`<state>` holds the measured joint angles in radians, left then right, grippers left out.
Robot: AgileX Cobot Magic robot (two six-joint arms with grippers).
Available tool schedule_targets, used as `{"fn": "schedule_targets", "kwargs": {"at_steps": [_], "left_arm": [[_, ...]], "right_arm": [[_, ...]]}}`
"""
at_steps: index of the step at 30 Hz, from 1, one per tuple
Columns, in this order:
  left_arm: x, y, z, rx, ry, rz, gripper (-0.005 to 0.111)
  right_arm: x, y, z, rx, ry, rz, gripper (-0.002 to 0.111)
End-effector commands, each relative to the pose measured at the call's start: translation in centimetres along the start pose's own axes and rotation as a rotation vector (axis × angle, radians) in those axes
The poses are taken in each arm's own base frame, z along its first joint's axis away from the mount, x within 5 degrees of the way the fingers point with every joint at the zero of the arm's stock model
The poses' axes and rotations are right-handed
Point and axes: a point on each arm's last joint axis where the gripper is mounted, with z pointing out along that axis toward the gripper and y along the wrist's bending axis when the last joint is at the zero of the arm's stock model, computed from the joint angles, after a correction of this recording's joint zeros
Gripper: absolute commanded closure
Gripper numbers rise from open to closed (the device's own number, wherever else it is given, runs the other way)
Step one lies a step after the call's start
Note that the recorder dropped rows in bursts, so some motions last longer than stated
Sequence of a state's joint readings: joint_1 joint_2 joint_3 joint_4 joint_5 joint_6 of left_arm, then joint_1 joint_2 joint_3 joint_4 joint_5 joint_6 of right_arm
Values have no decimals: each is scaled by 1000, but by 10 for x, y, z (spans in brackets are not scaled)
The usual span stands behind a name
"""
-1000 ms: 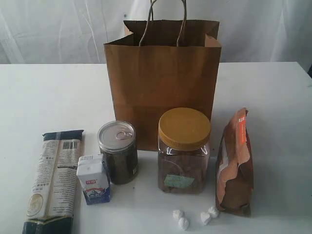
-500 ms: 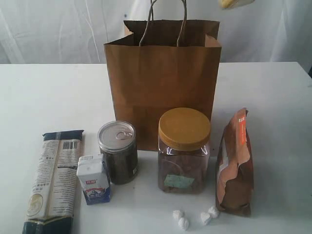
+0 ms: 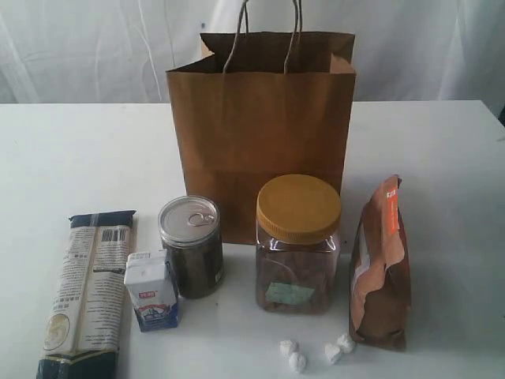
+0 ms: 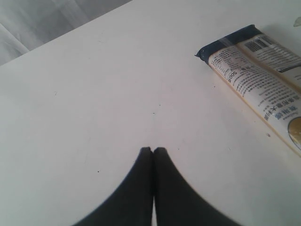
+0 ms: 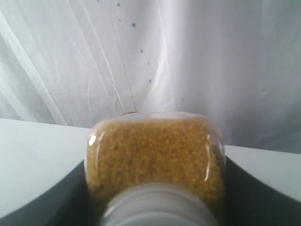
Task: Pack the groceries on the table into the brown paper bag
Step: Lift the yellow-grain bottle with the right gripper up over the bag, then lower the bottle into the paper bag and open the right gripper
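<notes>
Right hand (image 5: 153,188) is clamped wide around the yellow-grain bottle (image 5: 155,155). The bottle is out of the exterior view now; half a second ago its yellow end showed at the top edge, above the right side of the brown paper bag (image 3: 260,134). The bag stands open on the table (image 3: 442,150). Left hand (image 4: 153,151) is closed and empty, near the pasta packet (image 4: 256,75). Bottle probably goes into the bag next.

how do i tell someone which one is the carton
Find the tall brown bag with twisted handles. In the row in front of it, the carton stands near the left end, between the flat pasta packet and the can. It is the only small white box, blue at its base.
</notes>
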<state>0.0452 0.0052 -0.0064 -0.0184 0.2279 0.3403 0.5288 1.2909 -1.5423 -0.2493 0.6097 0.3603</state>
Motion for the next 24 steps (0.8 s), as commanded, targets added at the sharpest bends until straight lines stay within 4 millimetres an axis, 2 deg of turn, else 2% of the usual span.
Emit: {"fn": "schedule_targets", "kwargs": {"at_steps": [1,5,10,19,24], "left_arm": [[1,0,0,-3,-3,-3,107],[1,0,0,-3,-3,-3,107],[1,0,0,-3,-3,-3,107],[1,0,0,-3,-3,-3,107],[1,0,0,-3,-3,-3,107]], "right_arm": [[-12,-2,10,-26,-94,-43,102],[1,-2,35,-79,-10,-73,102],[7,14,48,-249,-15,-163,102],[24,14,78,-250,42,-196,102],[34,13,95,-243,62,-297,102]]}}
